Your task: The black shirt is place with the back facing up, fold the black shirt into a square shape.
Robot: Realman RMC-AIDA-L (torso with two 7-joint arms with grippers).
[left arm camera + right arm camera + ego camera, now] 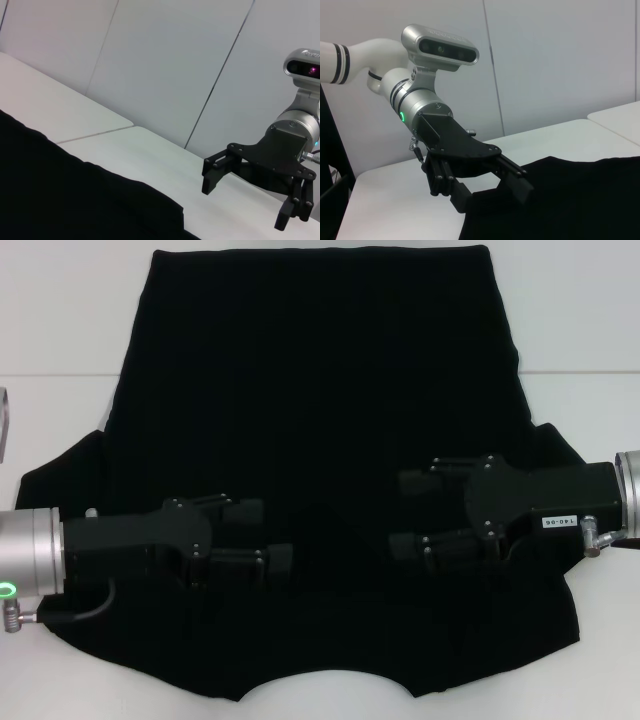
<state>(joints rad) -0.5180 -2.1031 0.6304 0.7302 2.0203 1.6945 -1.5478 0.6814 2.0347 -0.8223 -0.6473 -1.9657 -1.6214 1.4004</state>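
Both sets of jaws are standing open right now, gripping nothing, and they are pointing at each other across the middle of the black shirt [320,440]. The left gripper [268,540] is reaching in over the shirt's left side, low down near the neckline end; the right gripper [412,512] is mirroring it from the other side, sitting just a touch farther up the shirt. The right wrist view is showing the left gripper's fingers well above the cloth. In the left wrist view the right gripper is hanging spread above the shirt's edge. My read: the two are lining up symmetrically so a fold can be taken evenly from both flanks. The shirt itself is lying spread flat on the white table [60,310], hem toward the far side, curved neckline toward the robot, short sleeves fanning out under each arm. No fold is showing yet, so the squaring-up looks barely begun, and soft fabric like this could bunch if only one side lifts.
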